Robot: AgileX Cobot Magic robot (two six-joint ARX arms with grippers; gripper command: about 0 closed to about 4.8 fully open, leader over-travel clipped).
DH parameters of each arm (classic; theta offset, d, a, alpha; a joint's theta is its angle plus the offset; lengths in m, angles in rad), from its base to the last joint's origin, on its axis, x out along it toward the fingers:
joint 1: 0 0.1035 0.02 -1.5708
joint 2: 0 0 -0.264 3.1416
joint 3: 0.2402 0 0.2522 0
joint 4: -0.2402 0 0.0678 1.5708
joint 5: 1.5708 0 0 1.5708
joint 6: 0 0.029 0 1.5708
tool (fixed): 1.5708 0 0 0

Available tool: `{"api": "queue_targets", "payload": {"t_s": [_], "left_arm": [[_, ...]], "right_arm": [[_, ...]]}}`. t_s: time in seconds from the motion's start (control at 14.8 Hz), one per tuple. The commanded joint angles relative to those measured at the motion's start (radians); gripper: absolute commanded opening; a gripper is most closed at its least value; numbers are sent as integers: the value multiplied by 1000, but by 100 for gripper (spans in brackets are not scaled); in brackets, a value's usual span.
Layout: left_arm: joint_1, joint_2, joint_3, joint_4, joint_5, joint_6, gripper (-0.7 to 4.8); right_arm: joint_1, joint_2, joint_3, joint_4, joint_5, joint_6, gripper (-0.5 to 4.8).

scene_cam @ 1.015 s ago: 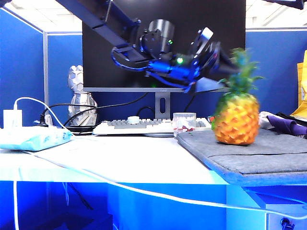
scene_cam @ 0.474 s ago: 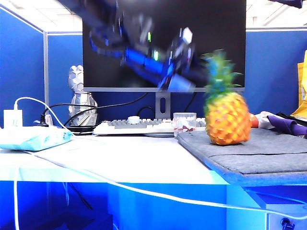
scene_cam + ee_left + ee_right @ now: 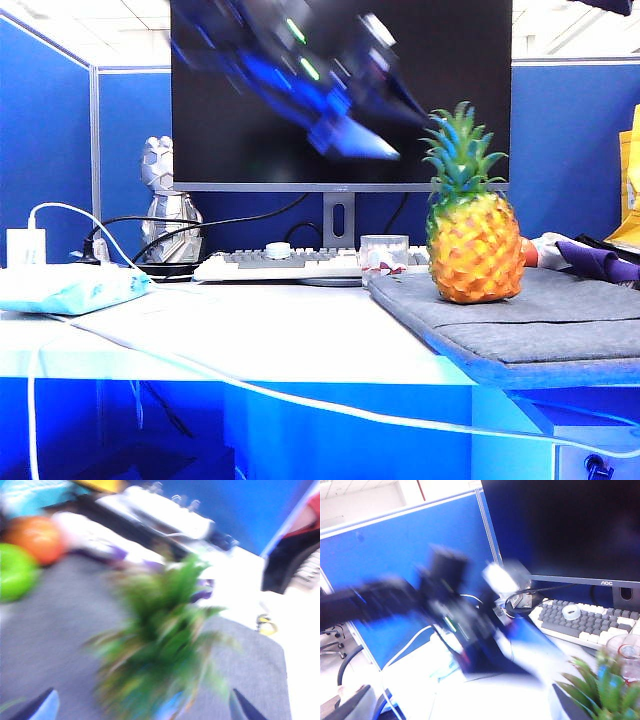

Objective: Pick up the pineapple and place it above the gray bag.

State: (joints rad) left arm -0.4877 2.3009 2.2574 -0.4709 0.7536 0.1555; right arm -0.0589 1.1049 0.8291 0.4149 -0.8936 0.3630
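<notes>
Since a second ago the left end effector (image 3: pixel 385 152) has backed off from the pineapple (image 3: pixel 472 243) and climbed up and away toward the monitor (image 3: pixel 340 90), while the fruit has slid a little leftward and stopped wobbling. It now stands upright on the gray bag (image 3: pixel 560 325), below and just beside that end effector, with nothing touching it. In my judgement the placing is done and the arm is clearing out so as not to knock the crown.

From the left wrist the blurred green leaves (image 3: pixel 165 630) sit between the two spread fingertips (image 3: pixel 40 707), so this end effector is wide open and empty. Farther off on the bag lie a green fruit (image 3: pixel 15 572) and an orange one (image 3: pixel 37 537).

The right end effector (image 3: pixel 460 707) hangs well apart over the bench (image 3: pixel 230 340), jaws spread, holding nothing; only its tips show. Beyond it the keyboard (image 3: pixel 580 622) lies under the monitor, whose bezel reads "AOC" (image 3: pixel 606 582). No other writing is legible.
</notes>
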Motion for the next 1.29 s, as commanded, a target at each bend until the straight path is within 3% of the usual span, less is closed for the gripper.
{"api": "queue_targets", "payload": {"t_s": [0.07,0.2,0.34,0.41,0.47,0.54,0.61,0.68,0.74,0.81,0.95,1.08,1.22,1.29], "left_arm": [[81,-147,5,-67,-60,-8,479],[145,-270,5,-122,-101,-10,479],[206,-385,5,-265,-141,1,479],[232,-437,5,-350,-174,32,479],[251,-479,5,-415,-197,70,479],[269,-518,5,-478,-200,110,479],[284,-555,5,-540,-218,129,355],[287,-594,5,-592,-238,145,262],[287,-635,5,-623,-309,124,237],[287,-678,5,-636,-372,120,236],[287,-772,5,-637,-396,71,226],[287,-922,-57,-635,-466,51,205],[287,-1116,-269,-599,-620,40,205],[287,-1285,-517,-501,-706,26,204]], "right_arm": [[0,-38,12,37,-6,22,479],[-5,-110,12,69,-2,118,479],[-45,-224,11,67,1,136,479],[-76,-299,11,58,19,134,440],[-116,-366,11,48,31,133,324],[-172,-433,11,28,31,126,82],[-202,-477,11,14,22,114,-7],[-205,-512,11,-8,22,112,-5],[-204,-541,11,-50,28,112,-5],[-197,-553,11,-98,25,112,-5],[-157,-561,8,-212,29,69,-5],[-127,-562,3,-372,67,-60,-5],[-96,-568,2,-474,135,-157,-5],[-82,-580,-6,-464,174,-169,-5]]}}
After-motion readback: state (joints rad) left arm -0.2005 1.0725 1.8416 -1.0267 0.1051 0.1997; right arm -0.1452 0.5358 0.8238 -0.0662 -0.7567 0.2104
